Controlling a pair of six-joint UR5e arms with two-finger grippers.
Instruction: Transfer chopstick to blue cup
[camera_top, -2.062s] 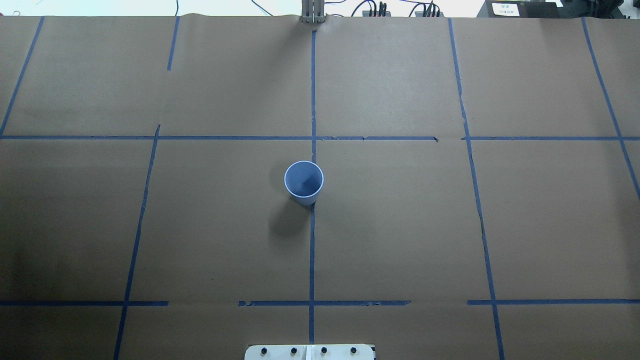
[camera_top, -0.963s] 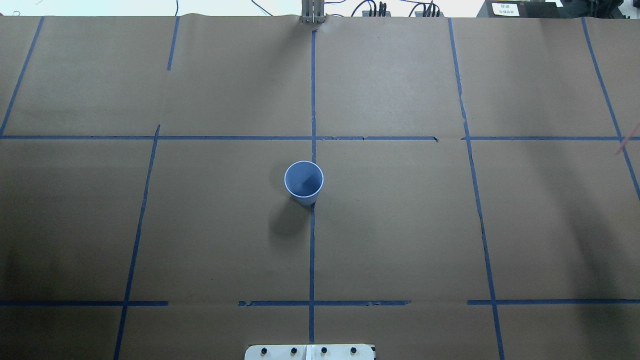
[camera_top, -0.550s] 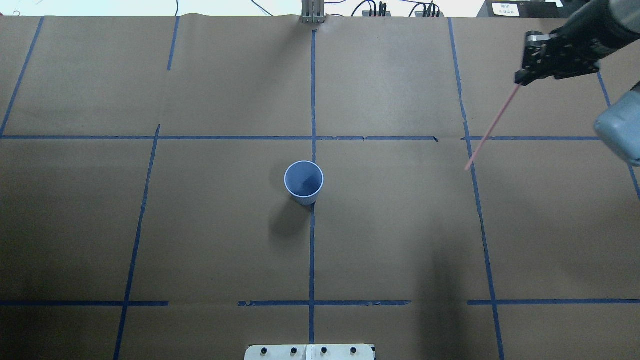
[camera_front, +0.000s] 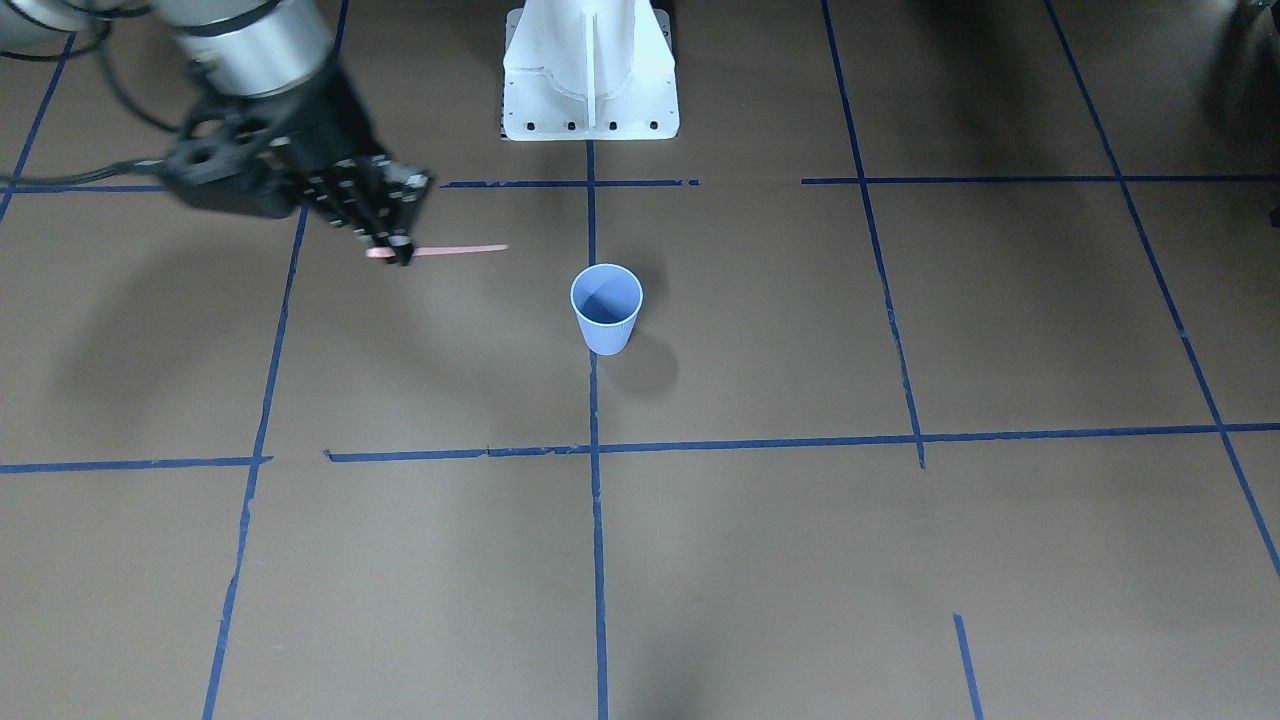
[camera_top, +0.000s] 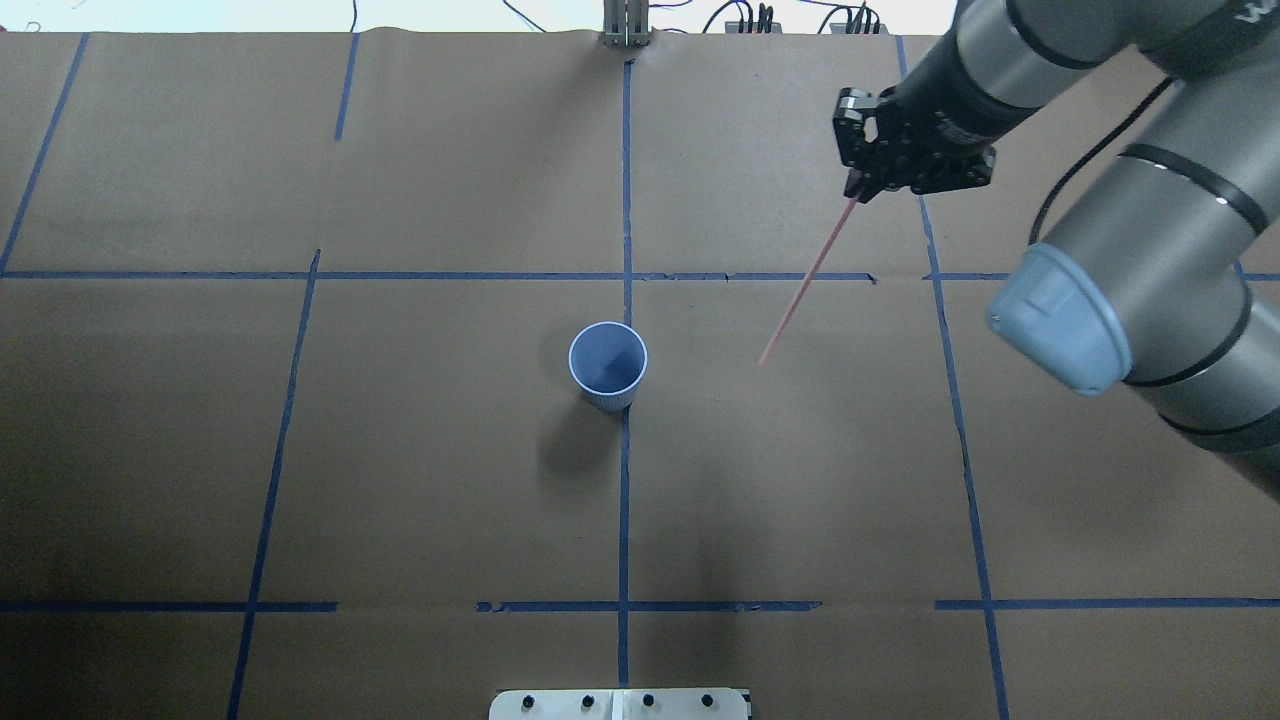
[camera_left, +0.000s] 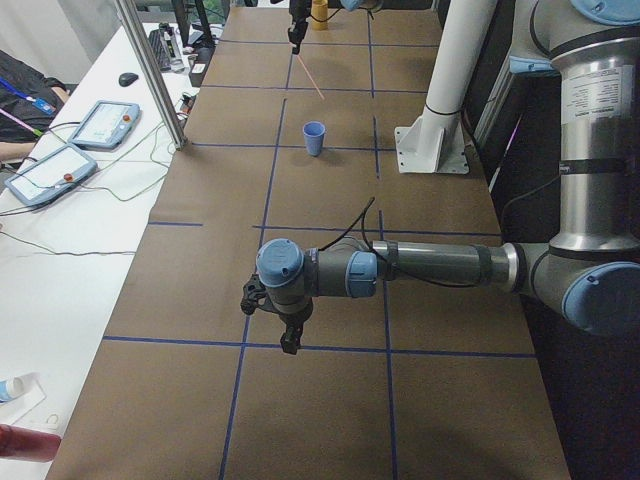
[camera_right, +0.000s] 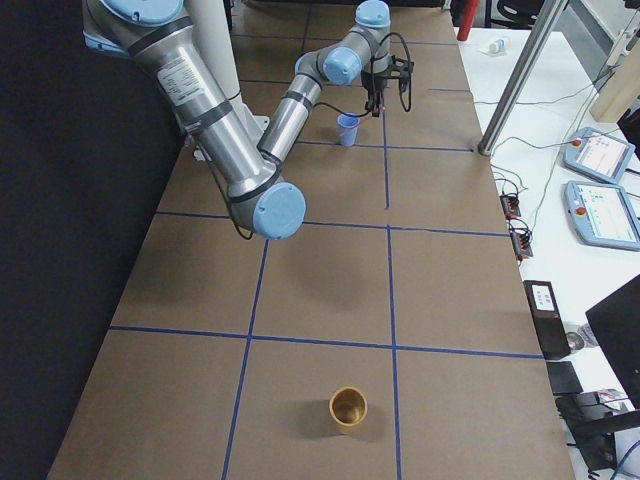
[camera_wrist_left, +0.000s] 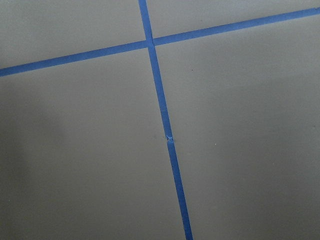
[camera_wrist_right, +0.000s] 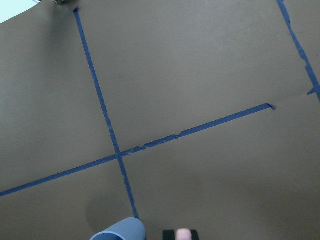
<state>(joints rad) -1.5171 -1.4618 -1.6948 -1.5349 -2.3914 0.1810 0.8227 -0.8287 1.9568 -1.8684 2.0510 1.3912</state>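
The left gripper (camera_left: 290, 343), seen only from the side, hung low over the paper-covered table (camera_top: 400, 480), its grip impossible to tell. The blue cup (camera_top: 608, 362) stood upright at mid-table. To its right, outside the cup, the pink chopstick (camera_top: 806, 278) slanted down from the right gripper (camera_top: 856, 192), which pinched its upper end. Bare paper lay between tip and rim.

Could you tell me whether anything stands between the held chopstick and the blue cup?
Nothing visible does: the right claw holds the chopstick, and only bare paper-covered table lies between its free tip and the blue cup.
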